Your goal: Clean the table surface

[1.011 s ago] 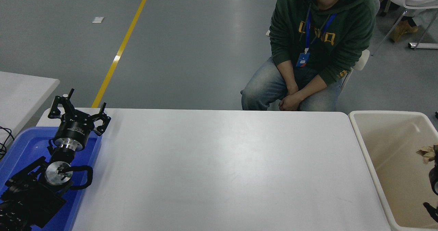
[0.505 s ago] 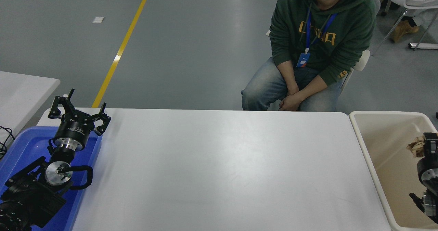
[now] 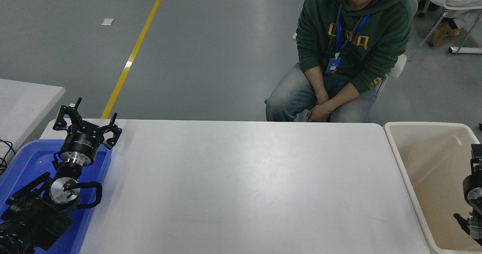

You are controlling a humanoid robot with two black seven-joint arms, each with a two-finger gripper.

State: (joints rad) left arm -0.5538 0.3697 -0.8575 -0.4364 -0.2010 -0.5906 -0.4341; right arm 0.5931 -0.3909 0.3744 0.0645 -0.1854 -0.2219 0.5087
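Note:
The table surface [image 3: 241,186] is a wide white top with rounded corners, and nothing lies on it. My right arm [image 3: 473,193] comes in at the right edge, over the beige bin [image 3: 403,160]. Only a black part of its gripper [image 3: 476,153] shows at the frame's edge, and no object shows in it. My left gripper [image 3: 90,114] is open and empty, parked at the lower left over the blue tray [image 3: 22,160].
A seated person in a green hoodie [image 3: 350,39] is at the far side, hands [image 3: 319,111] clasped just beyond the table's edge. The corner of a smaller white table [image 3: 26,99] is at the left. The visible part of the bin's floor is bare.
A crumpled brown scrap showed at my right gripper over the bin before; it is out of sight now. The right arm has shifted slightly toward the right edge. The left arm has not moved.

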